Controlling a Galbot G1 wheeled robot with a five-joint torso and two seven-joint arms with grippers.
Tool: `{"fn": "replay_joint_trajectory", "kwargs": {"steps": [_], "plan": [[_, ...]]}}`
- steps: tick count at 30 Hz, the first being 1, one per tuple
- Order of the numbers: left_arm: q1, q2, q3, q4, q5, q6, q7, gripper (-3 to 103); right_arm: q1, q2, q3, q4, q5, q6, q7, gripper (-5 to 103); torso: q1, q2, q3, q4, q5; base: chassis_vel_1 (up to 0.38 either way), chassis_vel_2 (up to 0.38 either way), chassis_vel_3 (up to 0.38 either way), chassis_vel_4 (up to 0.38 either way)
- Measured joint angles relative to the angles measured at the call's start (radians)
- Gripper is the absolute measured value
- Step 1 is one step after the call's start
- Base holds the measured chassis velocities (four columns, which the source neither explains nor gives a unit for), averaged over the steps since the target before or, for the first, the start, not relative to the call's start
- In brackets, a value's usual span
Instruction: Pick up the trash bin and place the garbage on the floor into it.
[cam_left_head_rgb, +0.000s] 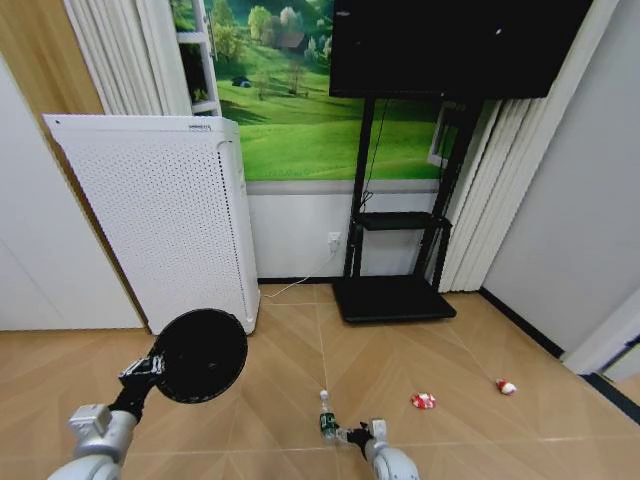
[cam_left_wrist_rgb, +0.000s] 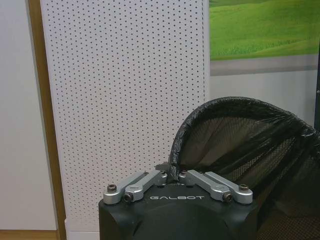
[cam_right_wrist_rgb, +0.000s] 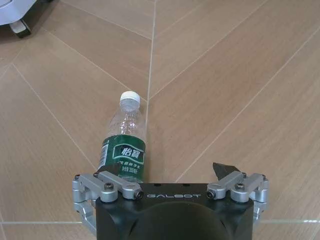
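The head view looks from high up, forward and down over the wooden floor (cam_left_head_rgb: 290, 350) toward the far wall, taking in both arms at its lower edge. The left wrist view sits just behind the left gripper (cam_left_wrist_rgb: 174, 176) and faces level along it, very near the bin (cam_left_wrist_rgb: 250, 150) rim, with the white appliance (cam_left_wrist_rgb: 125, 100) close behind. The right wrist view sits just behind the right gripper (cam_right_wrist_rgb: 172, 177) and faces steeply down at the floor from close by. Head and left wrist views share the bin (cam_left_head_rgb: 200, 355) and appliance (cam_left_head_rgb: 160, 210); head and right wrist views share the bottle (cam_left_head_rgb: 326, 415) (cam_right_wrist_rgb: 123, 147) and floorboards.
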Motion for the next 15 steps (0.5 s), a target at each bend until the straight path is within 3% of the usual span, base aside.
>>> {"fn": "replay_joint_trajectory", "kwargs": {"steps": [15], "plan": [[0.004,-0.004,0.021,-0.016,0.019,0.013,-0.003,3,0.017,0.048,0.001,-0.039,0.041,0.019,0.044,100,0.0,0.0,0.0,0.0,0.0,0.0,0.0,0.0,0.0]]}}
